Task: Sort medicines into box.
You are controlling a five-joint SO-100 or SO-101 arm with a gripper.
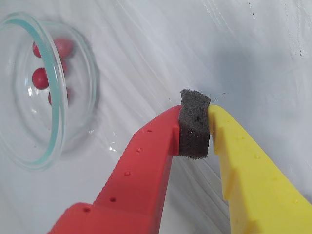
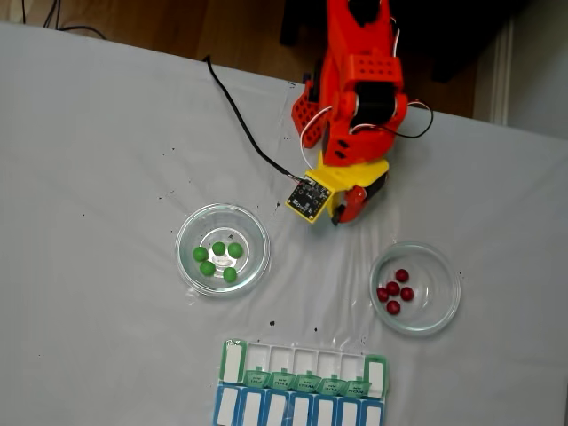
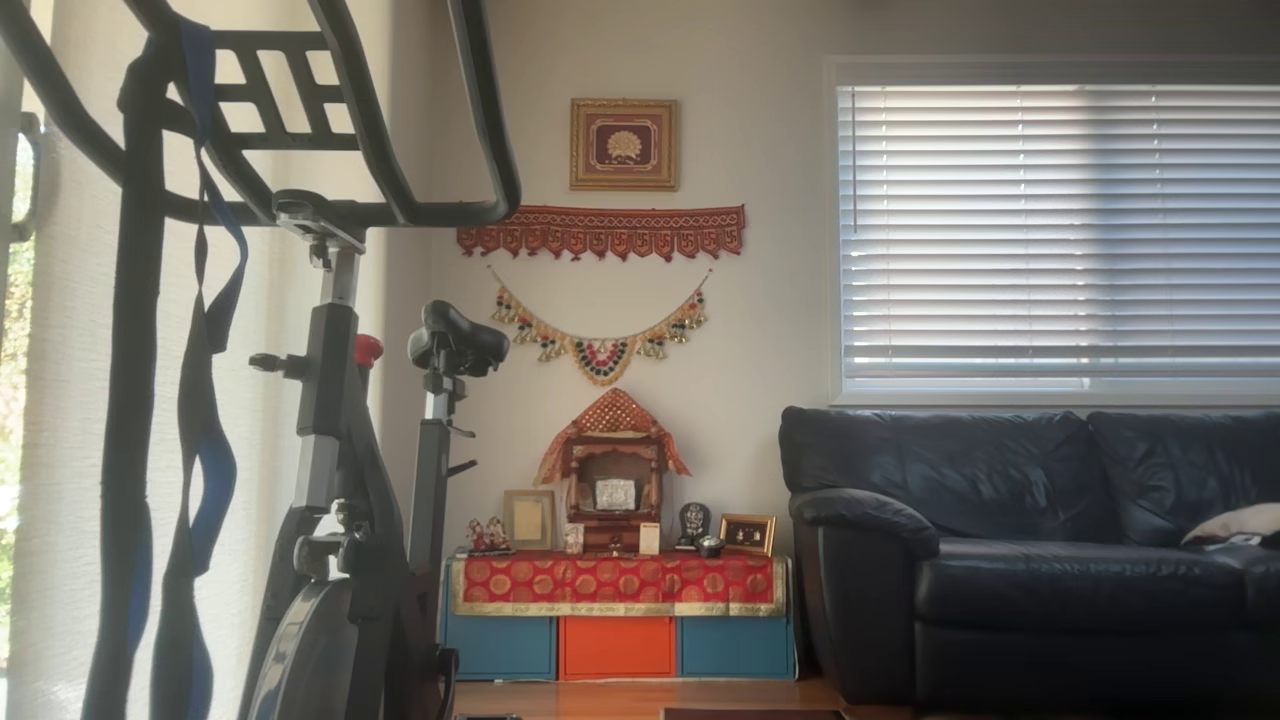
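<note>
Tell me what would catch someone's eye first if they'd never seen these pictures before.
Probably the bright red-orange arm at the top of the fixed view, its gripper shut on a dark foam pad above the white table. Next, two glass dishes: green balls in the left dish, dark red balls in the right dish. The white organiser with green lids sits at the bottom edge.

bare cloth [image 2: 106, 151] around, two glass dishes [image 2: 222, 249] flanking
</note>
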